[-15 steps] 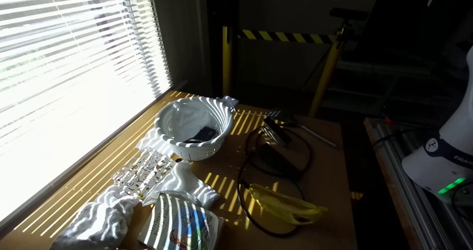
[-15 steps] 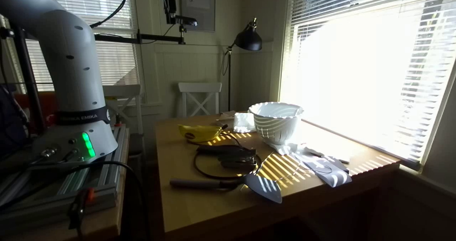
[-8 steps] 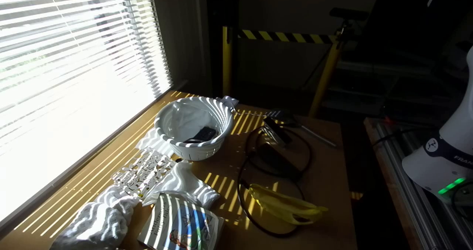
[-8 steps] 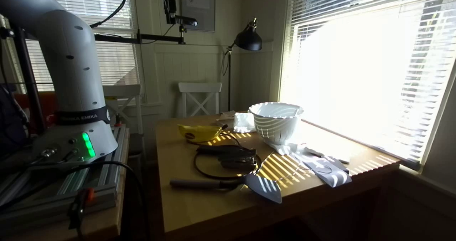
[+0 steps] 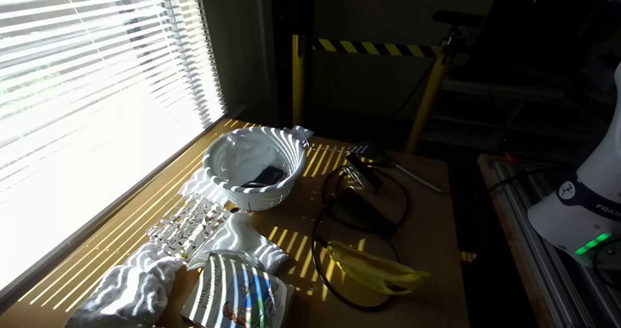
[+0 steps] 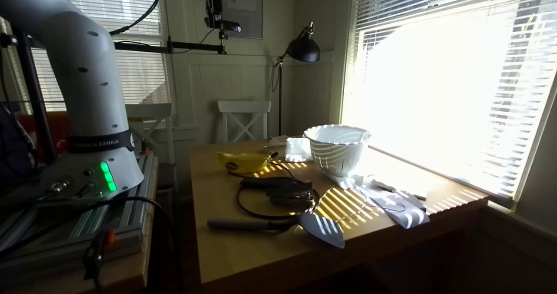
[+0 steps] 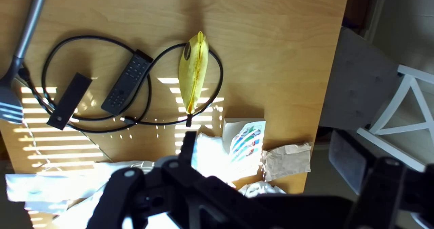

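Note:
My gripper [image 7: 268,149] is open and empty, high above the table in the wrist view. Its fingers stand wide apart. Part of it shows dark at the top of an exterior view [image 6: 213,13]. Between the fingers, far below, lie a book [image 7: 247,142] with a coloured cover and a crumpled brown-grey packet [image 7: 288,163]. A yellow banana-shaped pouch [image 7: 194,73] lies beyond them, over a black cable [image 7: 222,75]. A black remote [image 7: 127,83] and a dark slim box [image 7: 69,102] lie beside it. A white bowl [image 5: 257,199] holds a dark object [image 5: 268,176]; it also shows in an exterior view [image 6: 337,155].
A grey spatula [image 6: 322,228] lies near a table edge. White cloth [image 5: 138,284], a plastic bag [image 5: 237,243] and a lacy white piece [image 5: 189,226] lie near the window. A floor lamp [image 6: 303,48], chairs [image 6: 243,107] and a black bar [image 6: 191,46] stand behind.
The dark gripper at the top of an exterior view has shifted slightly to the right over the last half second. The arm has moved a little. The things on the table have not moved.

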### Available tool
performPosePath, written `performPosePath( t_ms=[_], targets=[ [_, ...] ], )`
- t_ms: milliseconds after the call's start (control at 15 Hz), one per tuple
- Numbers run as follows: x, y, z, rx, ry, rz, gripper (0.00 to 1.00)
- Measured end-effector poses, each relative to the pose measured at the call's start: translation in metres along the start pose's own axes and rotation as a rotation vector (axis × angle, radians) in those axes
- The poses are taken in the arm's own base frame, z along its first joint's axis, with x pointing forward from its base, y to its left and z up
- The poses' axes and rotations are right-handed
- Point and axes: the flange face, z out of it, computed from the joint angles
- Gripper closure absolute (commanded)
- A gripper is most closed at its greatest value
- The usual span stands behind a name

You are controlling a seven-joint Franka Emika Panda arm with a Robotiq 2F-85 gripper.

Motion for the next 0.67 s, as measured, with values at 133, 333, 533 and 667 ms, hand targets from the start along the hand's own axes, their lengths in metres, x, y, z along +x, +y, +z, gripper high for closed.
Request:
performPosePath(
  t_ms=[133,333,533,667],
  targets=[
    [0.012,0.025,0.000,0.004,-0.006,-0.019,0.00],
    [0.036,0.073,0.005,-0.007,-0.030,-0.054,0.00],
    [0.063,0.120,0.012,-0.024,-0.053,-0.075,0.00],
    [0.086,0.143,0.016,-0.026,-0.064,-0.076,0.00]
  ],
)
